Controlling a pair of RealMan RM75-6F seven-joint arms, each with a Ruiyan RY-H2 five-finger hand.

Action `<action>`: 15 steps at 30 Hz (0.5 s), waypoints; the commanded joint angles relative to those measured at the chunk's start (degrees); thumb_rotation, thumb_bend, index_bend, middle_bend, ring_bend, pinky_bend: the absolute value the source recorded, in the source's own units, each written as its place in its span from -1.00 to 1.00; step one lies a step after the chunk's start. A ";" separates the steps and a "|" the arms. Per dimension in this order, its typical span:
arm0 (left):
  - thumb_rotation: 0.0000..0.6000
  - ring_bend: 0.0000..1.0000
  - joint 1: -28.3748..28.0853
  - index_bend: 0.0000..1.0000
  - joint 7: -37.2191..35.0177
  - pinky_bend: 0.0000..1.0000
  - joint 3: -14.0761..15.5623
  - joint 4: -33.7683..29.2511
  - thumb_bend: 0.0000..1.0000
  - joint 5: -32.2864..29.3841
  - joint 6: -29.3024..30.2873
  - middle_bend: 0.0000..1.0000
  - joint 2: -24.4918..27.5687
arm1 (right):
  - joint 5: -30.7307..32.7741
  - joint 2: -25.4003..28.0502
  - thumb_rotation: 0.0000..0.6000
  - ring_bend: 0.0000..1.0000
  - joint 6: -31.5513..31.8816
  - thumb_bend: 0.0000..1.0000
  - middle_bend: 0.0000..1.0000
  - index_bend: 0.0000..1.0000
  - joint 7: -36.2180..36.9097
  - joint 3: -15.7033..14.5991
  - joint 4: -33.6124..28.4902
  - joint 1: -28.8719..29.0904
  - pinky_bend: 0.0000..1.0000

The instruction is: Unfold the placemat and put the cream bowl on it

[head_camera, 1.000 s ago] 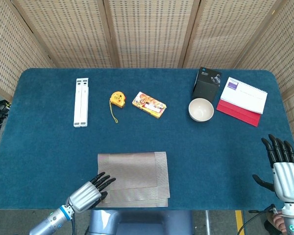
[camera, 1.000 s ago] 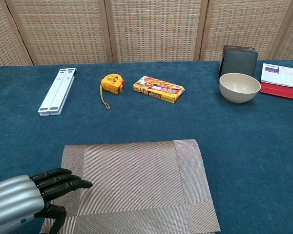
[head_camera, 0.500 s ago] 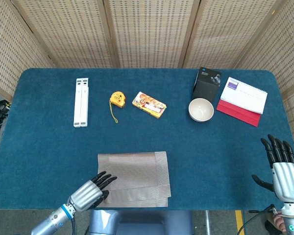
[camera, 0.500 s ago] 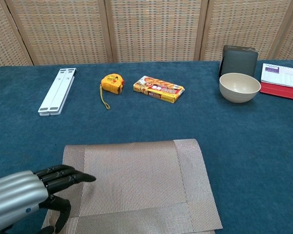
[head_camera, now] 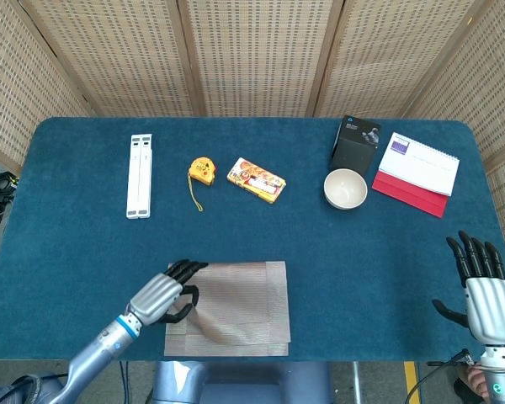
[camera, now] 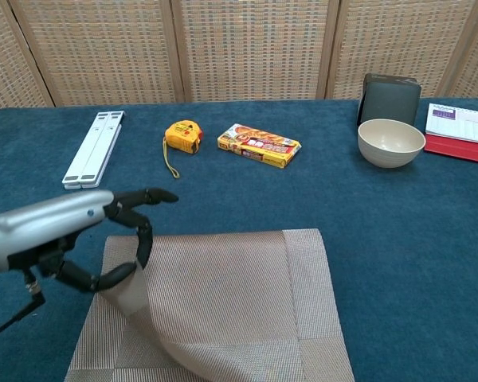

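So the placemat (head_camera: pixel 236 307) is a grey-beige woven rectangle sitting low in the frame, a bit left of center, near the front edge of the table. It's still folded over on itself, and the top layer's left edge is lifted and curling up, so you can see the layer below along the left and bottom sides. The cream bowl (head_camera: pixel 345 188) is upright, looks empty, and sits in the upper right of the frame, well apart from the mat.
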 commanded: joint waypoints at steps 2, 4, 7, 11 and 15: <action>1.00 -1.00 -5.36 0.42 -1.75 -1.00 -8.49 -2.92 0.10 -10.30 -6.04 -1.00 2.27 | 0.80 -0.44 1.00 -1.00 -0.43 -1.00 -1.00 -0.90 -0.74 0.28 0.33 0.27 -1.00; 1.00 -1.00 -7.51 0.42 -0.96 -1.00 -12.20 -2.79 0.10 -15.81 -8.02 -1.00 2.73 | 1.27 -0.70 1.00 -1.00 -0.62 -1.00 -1.00 -0.90 -1.33 0.44 0.49 0.41 -1.00; 1.00 -1.00 -9.75 0.43 -0.50 -1.00 -15.52 -2.47 0.10 -22.04 -10.10 -1.00 2.95 | 1.73 -0.97 1.00 -1.00 -0.85 -1.00 -1.00 -0.90 -1.91 0.56 0.63 0.57 -1.00; 1.00 -1.00 -13.63 0.43 0.17 -1.00 -20.12 -0.17 0.10 -31.09 -12.69 -1.00 3.11 | 2.56 -1.35 1.00 -1.00 -1.17 -1.00 -1.00 -0.90 -2.77 0.80 0.92 0.78 -1.00; 1.00 -1.00 -18.55 0.44 1.78 -1.00 -24.14 7.58 0.11 -41.31 -14.34 -1.00 1.28 | 4.07 -1.91 1.00 -1.00 -1.87 -1.00 -1.00 -0.90 -3.92 1.20 1.64 1.16 -1.00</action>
